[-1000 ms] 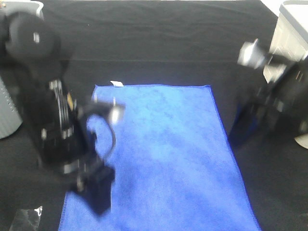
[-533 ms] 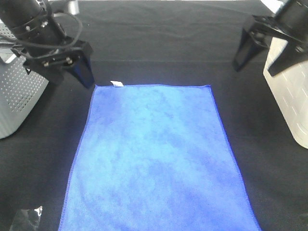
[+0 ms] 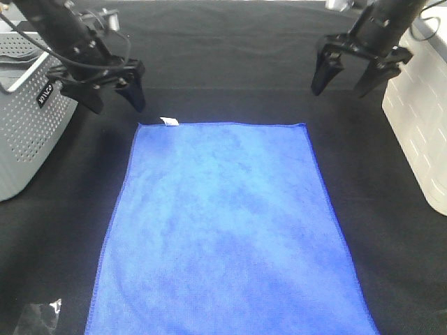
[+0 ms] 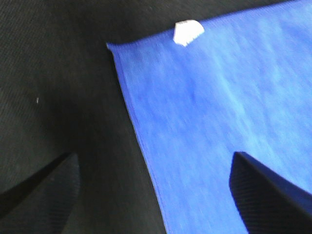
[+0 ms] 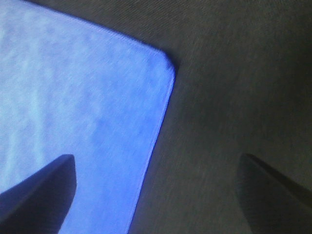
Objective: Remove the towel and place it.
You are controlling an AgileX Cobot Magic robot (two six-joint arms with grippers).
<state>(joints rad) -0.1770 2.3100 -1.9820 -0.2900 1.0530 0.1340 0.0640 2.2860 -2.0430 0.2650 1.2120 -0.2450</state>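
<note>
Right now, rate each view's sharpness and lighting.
Exterior high: sharp, the towel brightest near its far edge. Left wrist: mildly blurred, the white tag blown out. Right wrist: blurriest, the towel's corner soft against the black tablecloth.

One royal-blue towel (image 3: 223, 230), with one small white tag (image 3: 169, 121) at its far left corner. Two robot arms, the left arm (image 3: 63, 35) and the right arm (image 3: 383, 24), each with one pair of jaws. Two baskets: one grey perforated basket (image 3: 28, 139) at the left, one white basket (image 3: 419, 132) at the right. One black cloth-covered surface (image 3: 230, 63). One crumpled scrap (image 3: 38, 317) at the near left
</note>
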